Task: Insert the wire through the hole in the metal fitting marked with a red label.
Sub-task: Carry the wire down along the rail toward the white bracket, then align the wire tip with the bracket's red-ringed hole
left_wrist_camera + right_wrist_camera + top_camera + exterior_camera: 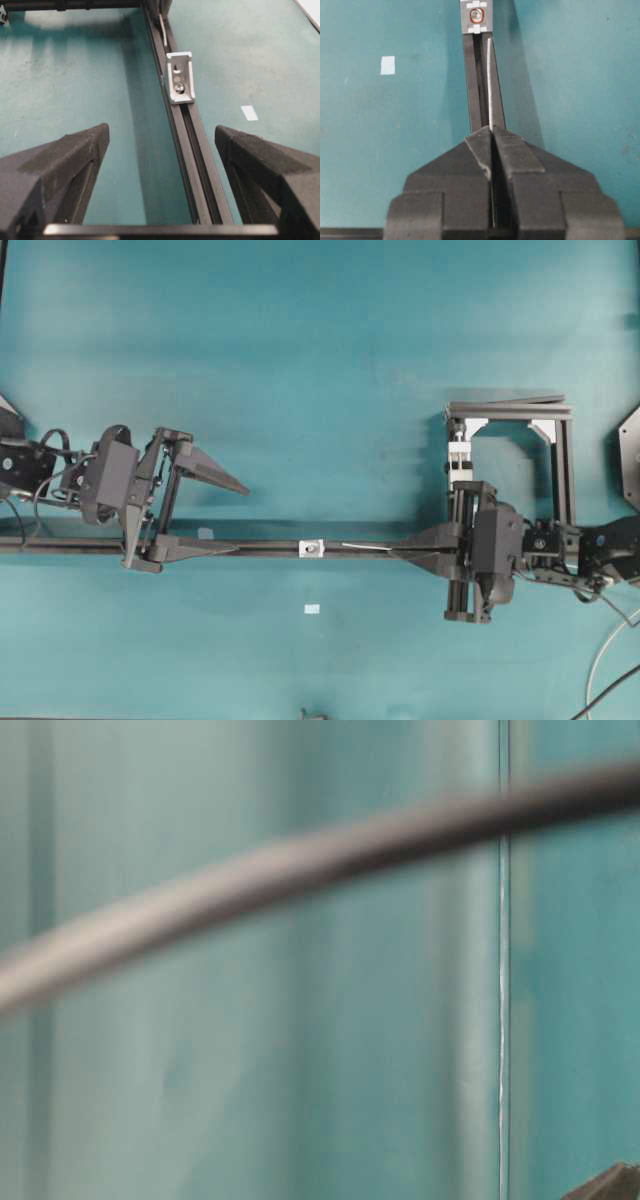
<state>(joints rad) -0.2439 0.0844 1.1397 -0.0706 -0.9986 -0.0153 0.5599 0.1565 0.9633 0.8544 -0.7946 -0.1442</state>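
my right gripper (492, 131) pinched the wire (490, 80), left gripper (160, 145) wide open; its tip sat right of the hole (477, 16) and could miss.

We see matt, grainy black plastic fingers (75, 155), a shiny silver metal fitting (180, 77), a smooth black rail (187, 145) w/ satin finish, and a fine pale metallic wire (491, 80).

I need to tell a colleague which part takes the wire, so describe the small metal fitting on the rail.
Find the long black rail running across the teal table. Near its middle, between the two black grippers, sits the small silvery-white metal fitting, about as wide as the rail. Unlike the taller silver clamp inside the black rectangular frame, it has a red-ringed centre hole.
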